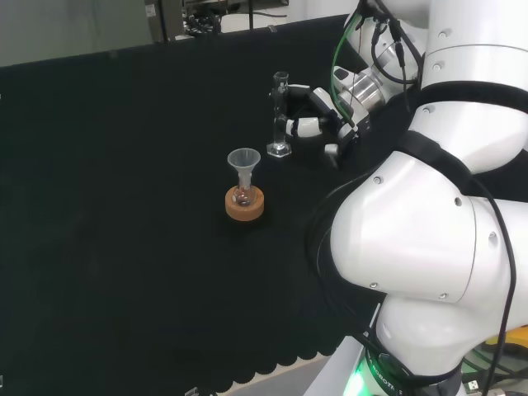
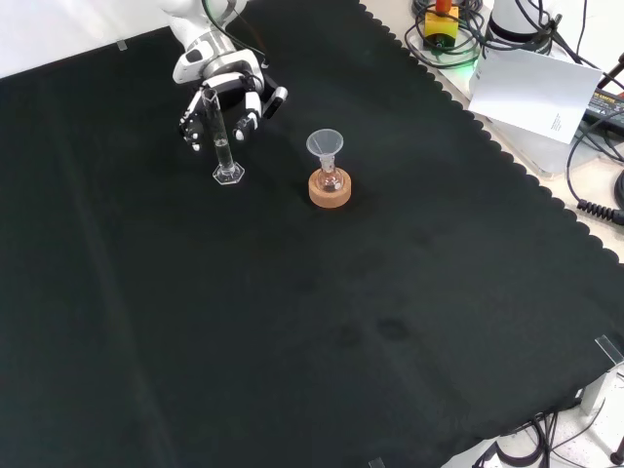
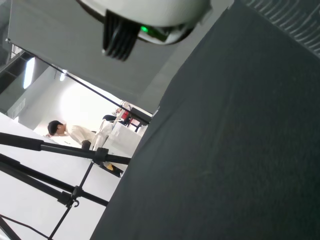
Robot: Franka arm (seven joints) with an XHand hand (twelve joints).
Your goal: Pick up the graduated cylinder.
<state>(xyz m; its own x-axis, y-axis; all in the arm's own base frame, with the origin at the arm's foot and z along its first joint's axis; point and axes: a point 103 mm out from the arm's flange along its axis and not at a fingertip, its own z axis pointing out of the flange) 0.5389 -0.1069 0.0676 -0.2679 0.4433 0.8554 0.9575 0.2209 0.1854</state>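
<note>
front view: graduated cylinder (image 2: 224, 146) against robot hand (image 2: 226, 102)

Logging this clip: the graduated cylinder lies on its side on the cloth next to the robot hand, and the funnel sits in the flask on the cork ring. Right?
Not quite: the graduated cylinder stands upright on its base, as the front view shows. The rest holds: robot hand next to it, funnel in the flask on the cork ring.

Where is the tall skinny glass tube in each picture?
Head view: the graduated cylinder stands upright just left of the hand, up and right of the funnel.
Front view: the graduated cylinder stands in front of the hand, left of the funnel.
Wrist view: I cannot find it there.
Shared landmark: the funnel on its cork ring.
</note>
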